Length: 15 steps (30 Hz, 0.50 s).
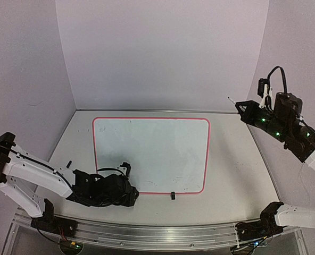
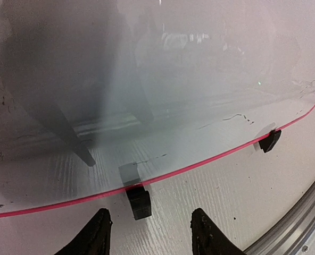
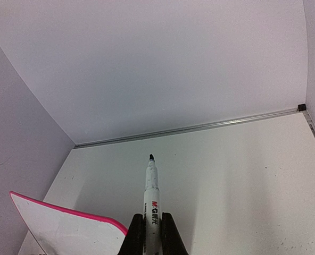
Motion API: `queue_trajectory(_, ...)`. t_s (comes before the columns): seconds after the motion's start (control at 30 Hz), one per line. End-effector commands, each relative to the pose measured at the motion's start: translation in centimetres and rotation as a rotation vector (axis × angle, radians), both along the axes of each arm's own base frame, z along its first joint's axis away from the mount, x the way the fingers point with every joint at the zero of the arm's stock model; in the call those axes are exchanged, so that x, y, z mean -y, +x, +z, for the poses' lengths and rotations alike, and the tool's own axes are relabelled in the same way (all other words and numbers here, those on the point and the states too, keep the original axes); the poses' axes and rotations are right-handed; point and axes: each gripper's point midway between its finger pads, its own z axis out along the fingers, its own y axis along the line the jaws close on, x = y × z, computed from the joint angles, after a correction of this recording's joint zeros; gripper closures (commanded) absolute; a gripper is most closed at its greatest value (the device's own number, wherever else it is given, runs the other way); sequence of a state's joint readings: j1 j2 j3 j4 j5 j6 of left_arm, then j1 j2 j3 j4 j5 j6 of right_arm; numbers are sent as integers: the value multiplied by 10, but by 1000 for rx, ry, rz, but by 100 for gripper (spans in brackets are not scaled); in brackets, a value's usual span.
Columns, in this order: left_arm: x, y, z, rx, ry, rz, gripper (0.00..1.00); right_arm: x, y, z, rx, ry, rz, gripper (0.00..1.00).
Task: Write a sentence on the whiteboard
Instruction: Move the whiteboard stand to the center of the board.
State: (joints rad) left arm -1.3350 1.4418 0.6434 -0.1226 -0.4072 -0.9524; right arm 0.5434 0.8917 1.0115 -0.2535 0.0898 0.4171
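The whiteboard (image 1: 152, 154) lies flat on the table (image 1: 232, 186), long side left to right, with no words on it yet. It is down and left of the right gripper (image 3: 151, 223), well apart. That gripper holds a marker (image 3: 151, 191). The left gripper (image 2: 149, 228) is nearer, at the board's near edge, wide and holding nothing.

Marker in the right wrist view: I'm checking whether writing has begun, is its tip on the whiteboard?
No, the marker held in the right gripper points out over the table, clear of the whiteboard corner.
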Motion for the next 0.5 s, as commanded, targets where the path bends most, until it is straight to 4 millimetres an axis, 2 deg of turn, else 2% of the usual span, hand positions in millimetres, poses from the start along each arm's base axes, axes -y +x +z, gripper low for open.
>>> queue_trajectory(0.0,10,4,2,-41,-13,24,51,6,-1,5,18,10,-22,100)
queue_trajectory(0.2,13,8,-10,-85,15,28,54,6,-1,5,18,10,-24,100)
queue_trajectory(0.47,11,12,-17,-111,78,72,64,8,-2,5,21,7,-32,100)
